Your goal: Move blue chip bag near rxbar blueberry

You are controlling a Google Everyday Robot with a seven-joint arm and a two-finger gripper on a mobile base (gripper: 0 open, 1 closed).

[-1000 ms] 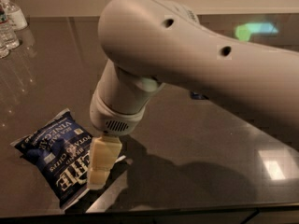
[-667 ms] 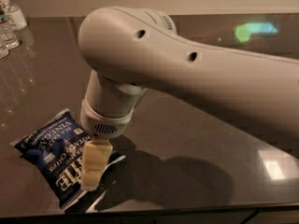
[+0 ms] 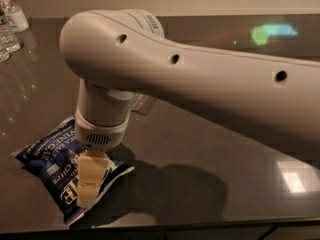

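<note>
Where the arm [image 3: 200,79] bends downward at lower left, you see the claw [image 3: 92,178] pointing down onto the blue chip bag [image 3: 46,156], over the bag's right-hand half. Whether it is spread or pinching the bag, you cannot tell. The bag lies flat on the dark desk [image 3: 215,154] near its front edge; water bottles [image 3: 10,26] stand well apart, far left.

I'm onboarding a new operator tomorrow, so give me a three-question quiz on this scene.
1. True or false: the gripper is over the blue chip bag.
2. Where do the water bottles stand? A) far-left corner of the table B) beside the bag C) on the bag
3. Fill in: the bag lies near the table's ____ edge.
Key: 1 true; 2 A; 3 front.
</note>
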